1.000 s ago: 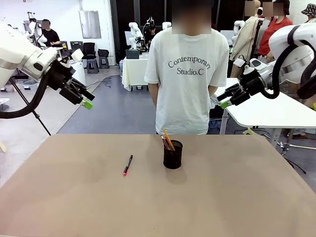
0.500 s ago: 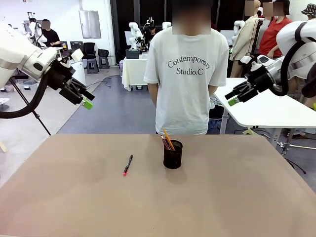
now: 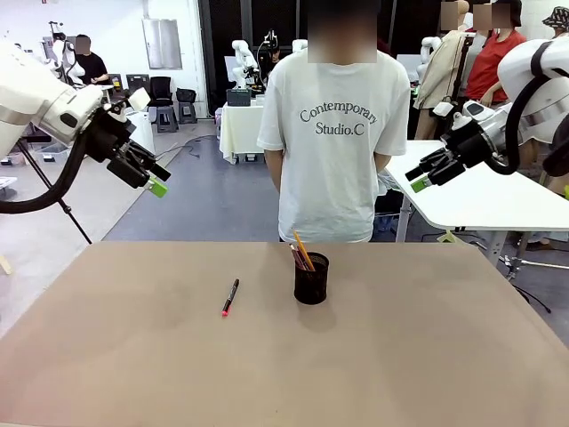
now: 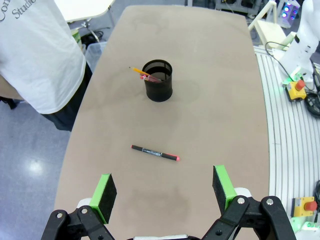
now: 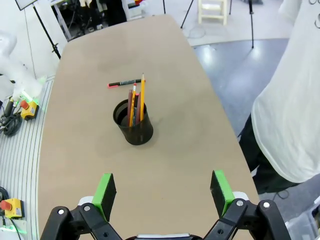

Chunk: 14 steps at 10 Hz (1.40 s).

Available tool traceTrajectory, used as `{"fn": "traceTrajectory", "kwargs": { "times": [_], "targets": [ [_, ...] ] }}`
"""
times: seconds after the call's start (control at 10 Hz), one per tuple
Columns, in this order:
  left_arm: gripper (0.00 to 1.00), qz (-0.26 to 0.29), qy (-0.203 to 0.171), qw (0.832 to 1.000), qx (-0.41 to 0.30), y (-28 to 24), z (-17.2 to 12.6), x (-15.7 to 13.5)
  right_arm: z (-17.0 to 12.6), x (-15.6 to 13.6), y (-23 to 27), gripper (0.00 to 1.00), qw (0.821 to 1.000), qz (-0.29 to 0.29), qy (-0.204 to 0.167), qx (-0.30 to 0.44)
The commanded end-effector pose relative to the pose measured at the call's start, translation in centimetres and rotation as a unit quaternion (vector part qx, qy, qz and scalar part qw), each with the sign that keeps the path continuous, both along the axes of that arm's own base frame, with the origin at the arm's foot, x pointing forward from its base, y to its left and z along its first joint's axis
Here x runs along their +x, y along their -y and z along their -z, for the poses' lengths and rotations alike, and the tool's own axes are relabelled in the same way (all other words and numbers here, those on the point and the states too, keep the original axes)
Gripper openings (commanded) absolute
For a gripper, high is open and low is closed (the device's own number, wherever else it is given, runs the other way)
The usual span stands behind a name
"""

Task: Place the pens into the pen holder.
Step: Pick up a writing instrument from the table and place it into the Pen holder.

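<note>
Several pens (image 5: 135, 107) half hidden in pen holder (image 3: 311, 278), black pen (image 3: 230, 296) lying exposed

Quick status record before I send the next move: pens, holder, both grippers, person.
pens in holder: yellow-orange pencils and reddish-brown pens, standing upright
pen left out: black pen with red tip, flat on the table, on the robot's left of the holder, apart from it
pen holder: upright, mid-table
left gripper: open, empty, raised
right gripper: open, empty, raised
person: standing at far edge
</note>
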<state>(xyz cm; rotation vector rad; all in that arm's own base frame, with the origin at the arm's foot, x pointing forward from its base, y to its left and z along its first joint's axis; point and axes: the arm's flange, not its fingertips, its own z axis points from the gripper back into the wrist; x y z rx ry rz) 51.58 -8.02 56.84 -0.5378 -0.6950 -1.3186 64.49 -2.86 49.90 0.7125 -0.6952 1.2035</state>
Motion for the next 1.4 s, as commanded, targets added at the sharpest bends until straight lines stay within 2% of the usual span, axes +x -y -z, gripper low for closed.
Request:
{"fn": "traceTrajectory", "kwargs": {
  "times": [0.0, 0.8, 0.9, 1.1, 1.3],
  "targets": [
    [1.0, -0.001, 0.001, 1.0, 0.0, -0.2, -0.1, -0.1, -0.3, 0.0, 0.0, 1.0, 1.0, 0.001, 0.003, -0.001],
    [1.0, 0.0, 0.0, 1.0, 0.0, 0.0, 0.0, 0.0, -0.3, 0.0, 0.0, 1.0, 1.0, 0.001, 0.003, -0.001],
    [1.0, -0.025, -0.028, 0.998, 0.06, 1.4, -0.6, -0.5, -0.3, 0.0, 0.0, 1.0, 1.0, 0.001, 0.003, -0.001],
    [1.0, -0.091, -0.063, 0.986, 0.128, 4.3, -2.1, -1.3, -0.3, 0.0, 0.0, 1.0, 1.0, 0.001, 0.003, -0.001],
    [1.0, -0.175, -0.096, 0.961, 0.19, 7.5, -2.5, -2.2, -0.3, 0.0, 0.0, 1.0, 1.0, 0.001, 0.003, -0.001]
  ]
}}
